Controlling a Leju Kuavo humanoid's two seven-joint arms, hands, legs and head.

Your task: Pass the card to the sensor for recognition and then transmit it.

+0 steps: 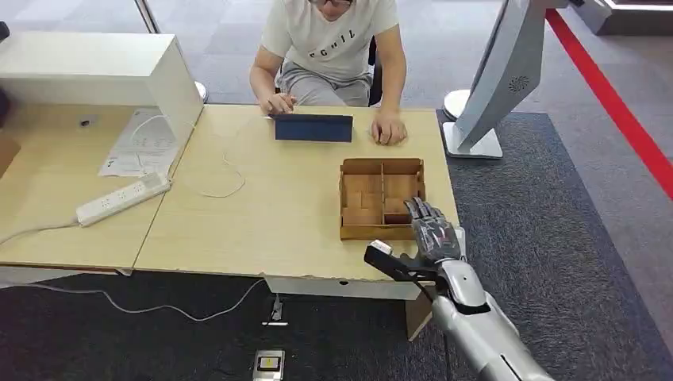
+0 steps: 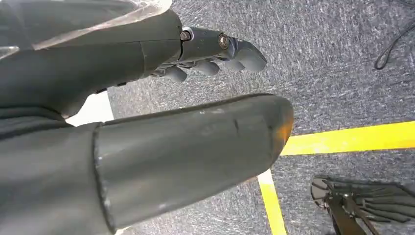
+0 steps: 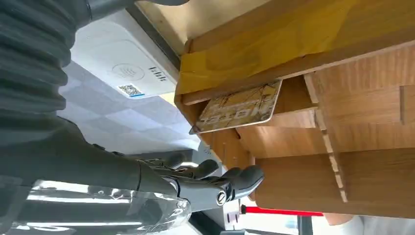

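Head view shows the right hand [image 1: 432, 226], fingers apart and holding nothing, reaching over the box [image 1: 382, 198] near the worktop's right edge, where the card [image 3: 240, 107] lies ungrasped; pinching it probably comes next.

A yellowish printed card [image 3: 238, 108] leans (tilted) in a wooden box [image 3: 342, 161] compartment.

- Head view: from high on the robot, looking forward and down over the desk [image 1: 262, 214], with a seated person [image 1: 333, 48] at its far side.
- Left wrist view: close behind the left hand [image 2: 205, 54], facing the carpeted floor [image 2: 333, 63].
- Right wrist view: turned, close behind the right hand [image 3: 215, 183], nearly against the wooden box [image 3: 342, 147]; the head view shares this box [image 1: 381, 198].
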